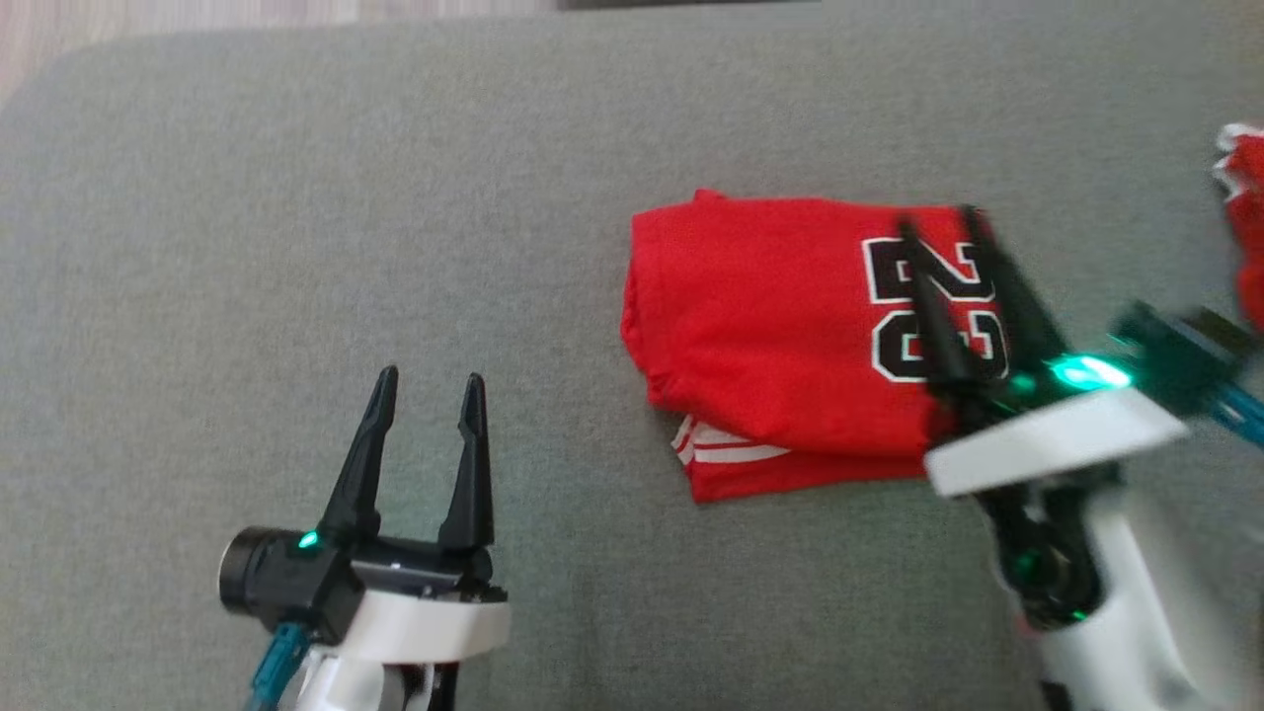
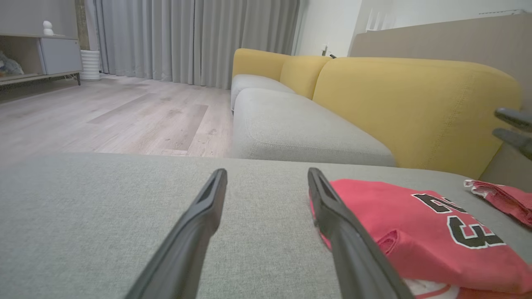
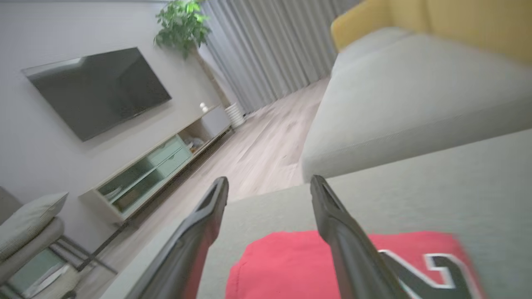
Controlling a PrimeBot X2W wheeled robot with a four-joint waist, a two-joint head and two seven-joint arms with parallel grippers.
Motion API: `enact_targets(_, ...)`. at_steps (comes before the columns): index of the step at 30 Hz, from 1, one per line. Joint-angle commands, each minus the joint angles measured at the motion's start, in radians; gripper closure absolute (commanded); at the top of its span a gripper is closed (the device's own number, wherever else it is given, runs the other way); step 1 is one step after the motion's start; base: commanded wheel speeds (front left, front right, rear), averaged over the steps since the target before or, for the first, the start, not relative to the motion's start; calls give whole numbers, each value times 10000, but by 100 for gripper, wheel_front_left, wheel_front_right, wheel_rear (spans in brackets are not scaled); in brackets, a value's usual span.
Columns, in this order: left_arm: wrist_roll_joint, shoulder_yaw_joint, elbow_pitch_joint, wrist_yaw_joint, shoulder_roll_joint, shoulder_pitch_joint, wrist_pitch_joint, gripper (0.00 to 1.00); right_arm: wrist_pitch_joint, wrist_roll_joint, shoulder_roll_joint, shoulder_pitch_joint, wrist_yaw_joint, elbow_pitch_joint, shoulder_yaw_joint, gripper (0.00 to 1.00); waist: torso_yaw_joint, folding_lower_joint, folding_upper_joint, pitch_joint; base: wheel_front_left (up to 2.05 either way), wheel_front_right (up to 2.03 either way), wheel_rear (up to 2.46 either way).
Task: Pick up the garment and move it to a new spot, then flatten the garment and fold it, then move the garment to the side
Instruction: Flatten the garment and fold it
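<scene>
yellow sofa (image 2: 415, 104), grey curtains (image 2: 187, 37), wall television (image 3: 97, 89)

A: Panel a, seat surface (image 1: 296, 247): grey woven cloth, matt, finely grained. And the garment (image 1: 770, 326)?

B: Red knit cloth, matt, soft, creased at its edges. Its numerals (image 2: 471, 234) are a flat black print with a white outline, and the trim (image 1: 726, 449) is white-striped cloth.

A: Panel b, left gripper (image 1: 431, 377) and right gripper (image 1: 938, 219)?

B: The fingers (image 1: 360, 474) are dark plastic with a faint sheen. The wrist collars (image 1: 425, 622) are smooth white plastic.

A: Surroundings?

B: The backrest (image 2: 415, 104) is yellow woven cloth, matt. The floor (image 2: 124, 112) is pale wood-grain planks, smooth, low sheen. The curtains (image 2: 187, 37) are grey pleated cloth. The screen (image 3: 99, 89) is dark and glossy.
</scene>
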Motion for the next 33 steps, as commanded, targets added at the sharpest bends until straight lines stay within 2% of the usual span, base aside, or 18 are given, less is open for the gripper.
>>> enact_targets(1,-38,427,-227,13,-24,95,-95,0,-484,-253,-268,137,67,-358,-76,0,-235,0,0,-393,0,0,0)
enact_targets(5,-36,576,-129,8,-25,380,-95,0,-1888,-827,-796,913,67,189,-671,0,-453,0,0,-937,0,0,0)
enact_targets(7,-19,635,-44,0,-25,550,-95,0,-2244,-1080,-966,1282,67,611,-675,0,-541,0,0,-1223,0,0,0)
enact_targets(16,-231,786,419,72,-25,1575,-95,0,-2779,-1752,-1196,2604,67,2194,-165,0,-681,0,0,-2571,0,0,0)
enact_targets(17,-221,785,438,73,-25,1628,-95,0,-2781,-1750,-1153,2652,67,2239,-131,70,-665,0,0,-2619,0,0,0)
enact_targets(18,-208,769,463,63,-25,1657,-95,0,-2782,-1741,-1141,2676,67,2321,-31,100,-629,0,0,-2654,0,0,0)
enact_targets(24,-100,617,514,17,-25,1564,-95,0,-2785,-1542,-1156,1973,67,3164,659,100,-168,0,0,-2627,0,0,0)
enact_targets(28,-56,399,452,0,-26,1407,-95,0,-2693,-1279,-1298,512,67,4282,1559,100,483,0,0,-2352,0,0,0)
enact_targets(33,-61,28,301,-6,-26,1080,-95,0,-2083,-800,-1573,-1723,67,5762,2914,100,1274,0,0,-1563,0,0,0)
